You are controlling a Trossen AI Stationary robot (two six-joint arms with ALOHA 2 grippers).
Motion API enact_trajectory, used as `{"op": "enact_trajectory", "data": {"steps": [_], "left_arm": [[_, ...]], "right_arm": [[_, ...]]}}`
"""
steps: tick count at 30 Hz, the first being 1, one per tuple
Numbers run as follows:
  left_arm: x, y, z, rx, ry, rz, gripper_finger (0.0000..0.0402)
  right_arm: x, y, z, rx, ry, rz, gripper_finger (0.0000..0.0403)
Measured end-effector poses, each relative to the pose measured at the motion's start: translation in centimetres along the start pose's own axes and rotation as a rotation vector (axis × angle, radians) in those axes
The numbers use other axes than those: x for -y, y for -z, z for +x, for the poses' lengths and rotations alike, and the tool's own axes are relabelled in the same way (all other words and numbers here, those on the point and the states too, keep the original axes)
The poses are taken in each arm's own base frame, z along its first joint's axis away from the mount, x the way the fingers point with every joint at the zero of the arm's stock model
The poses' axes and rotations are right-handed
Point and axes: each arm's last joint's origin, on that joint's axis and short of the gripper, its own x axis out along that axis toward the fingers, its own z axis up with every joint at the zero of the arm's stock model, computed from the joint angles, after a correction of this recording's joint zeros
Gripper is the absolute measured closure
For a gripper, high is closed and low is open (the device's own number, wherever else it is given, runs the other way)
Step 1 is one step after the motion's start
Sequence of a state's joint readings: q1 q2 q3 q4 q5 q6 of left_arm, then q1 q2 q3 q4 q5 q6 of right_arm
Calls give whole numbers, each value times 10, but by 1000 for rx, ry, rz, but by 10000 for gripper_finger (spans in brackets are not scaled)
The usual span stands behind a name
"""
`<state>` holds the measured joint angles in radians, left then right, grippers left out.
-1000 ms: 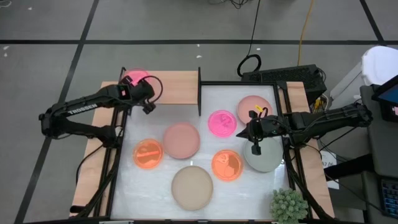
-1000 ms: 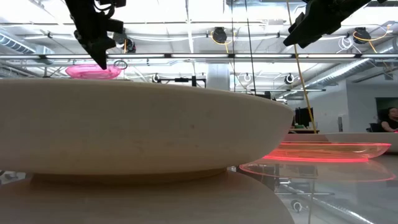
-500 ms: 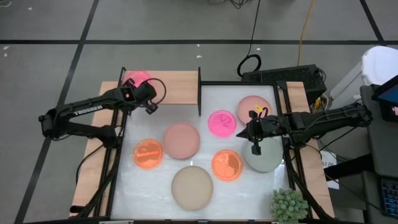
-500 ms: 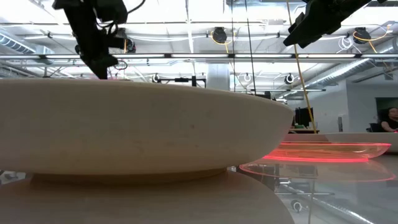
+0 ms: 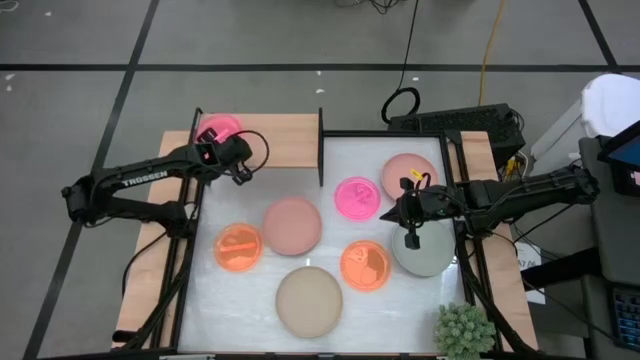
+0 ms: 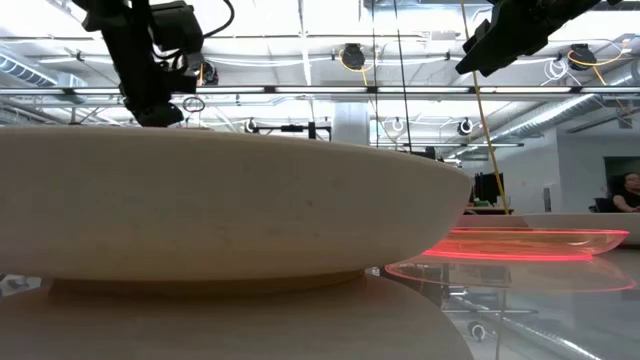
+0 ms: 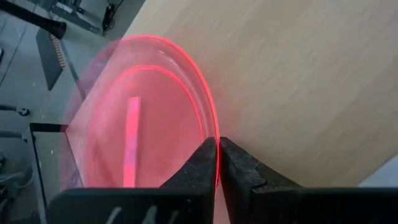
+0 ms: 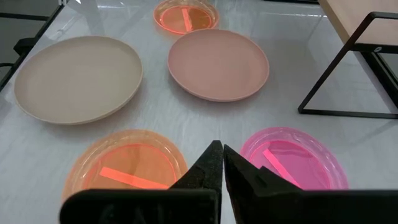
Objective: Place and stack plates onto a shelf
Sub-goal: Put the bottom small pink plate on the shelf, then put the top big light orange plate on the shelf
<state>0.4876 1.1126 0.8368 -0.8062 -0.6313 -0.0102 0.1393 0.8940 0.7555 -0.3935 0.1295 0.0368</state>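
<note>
Left wrist view: left gripper [image 7: 217, 163] pinches the rim of a pink plate [image 7: 134, 134] lying flat on the shelf [image 7: 298, 81]. Right gripper [image 8: 217, 163] hangs closed, empty, well apart from the shelf.

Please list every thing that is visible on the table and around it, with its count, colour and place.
shelf: 1, light wood on a black frame, left part of the table
table: 1, white
shelf plate: 1, neon pink, on the shelf's left end
table pink plate: 1, neon pink, table middle
orange plates: 2, neon orange, one left, one right
dusty-pink plates: 2, one middle, one beyond the right arm
beige plate: 1, between the orange ones
grey plate: 1, below the right gripper
plant: 1, green, right corner
person: 1, far room
left gripper: fingers pinching the shelf plate's rim
right gripper: fingers shut, empty
</note>
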Motion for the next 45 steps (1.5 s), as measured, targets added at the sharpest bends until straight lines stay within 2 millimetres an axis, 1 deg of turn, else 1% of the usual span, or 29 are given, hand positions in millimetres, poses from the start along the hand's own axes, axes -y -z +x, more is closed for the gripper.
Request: {"op": "enact_trajectory", "data": {"steps": [4,7,15,21,29,35,41,45], "left_arm": [[-1,0,1,-2,-4,-23,351],[-1,0,1,0,-3,-33,343],[-1,-3,0,27,0,-94,339],[4,-6,-4,63,19,-87,339],[10,-14,-19,125,49,-96,338],[18,-20,-35,185,81,-106,338],[38,-23,-59,293,173,-67,338],[53,-20,-74,357,253,-30,338]], "right_arm": [[0,0,0,0,0,0,403],[0,0,0,0,0,0,403],[0,0,0,0,0,0,403],[0,0,0,0,0,1,403],[0,0,0,0,0,11,403],[0,0,0,-1,0,31,403],[2,2,0,-13,59,57,403],[3,4,0,-36,109,73,403]]}}
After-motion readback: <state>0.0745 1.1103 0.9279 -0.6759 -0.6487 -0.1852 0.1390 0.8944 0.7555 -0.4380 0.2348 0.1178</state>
